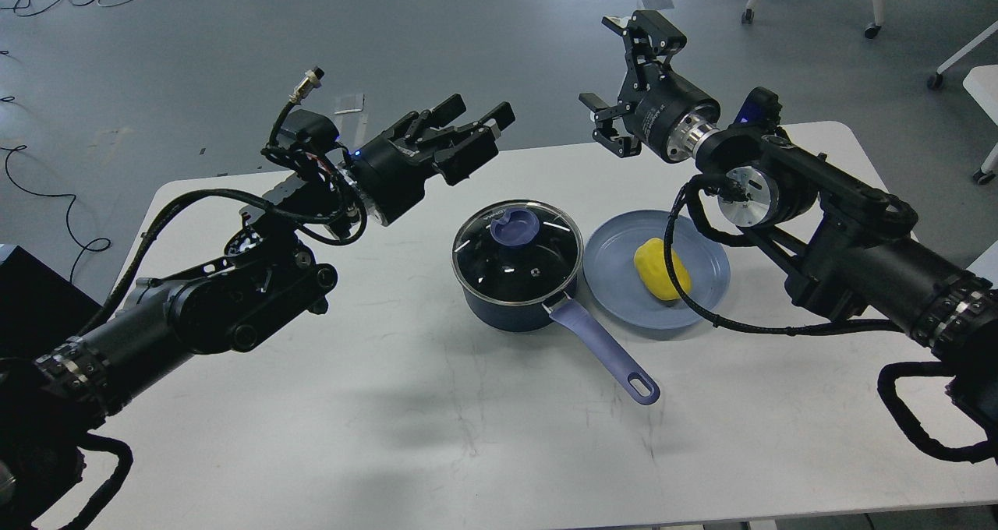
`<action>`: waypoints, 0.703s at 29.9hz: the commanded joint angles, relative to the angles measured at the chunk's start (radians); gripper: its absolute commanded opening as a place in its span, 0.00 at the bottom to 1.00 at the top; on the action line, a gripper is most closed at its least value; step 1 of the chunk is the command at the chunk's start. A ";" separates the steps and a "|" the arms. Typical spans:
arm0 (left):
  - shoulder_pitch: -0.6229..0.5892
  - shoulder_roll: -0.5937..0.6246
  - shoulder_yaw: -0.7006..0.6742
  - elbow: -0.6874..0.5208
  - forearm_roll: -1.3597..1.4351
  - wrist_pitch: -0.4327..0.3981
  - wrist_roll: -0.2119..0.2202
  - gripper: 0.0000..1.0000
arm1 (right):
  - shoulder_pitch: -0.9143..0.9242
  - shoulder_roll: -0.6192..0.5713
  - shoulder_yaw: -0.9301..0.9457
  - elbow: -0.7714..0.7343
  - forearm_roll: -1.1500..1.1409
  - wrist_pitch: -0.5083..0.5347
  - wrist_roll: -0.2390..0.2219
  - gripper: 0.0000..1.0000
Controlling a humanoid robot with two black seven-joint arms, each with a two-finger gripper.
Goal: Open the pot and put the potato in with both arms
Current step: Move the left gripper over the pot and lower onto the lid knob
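My left gripper (475,125) hangs spread and empty, pointing level above the lid knob (513,227) on the closed pot (516,269). Potato (661,270) waits on the plate (616,296); right gripper (620,74) gapes high, empty, well apart.

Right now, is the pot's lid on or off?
On. The glass lid sits flat on the pot, covering its rim; neither gripper touches it.
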 commanded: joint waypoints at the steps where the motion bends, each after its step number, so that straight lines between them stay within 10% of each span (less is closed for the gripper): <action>1: -0.024 -0.005 0.028 0.005 0.143 0.007 0.000 0.98 | -0.025 -0.014 0.025 0.001 0.002 -0.008 -0.003 1.00; 21: -0.007 -0.137 0.197 0.223 0.186 0.085 0.000 0.98 | -0.079 -0.054 0.123 -0.001 0.048 -0.028 -0.055 1.00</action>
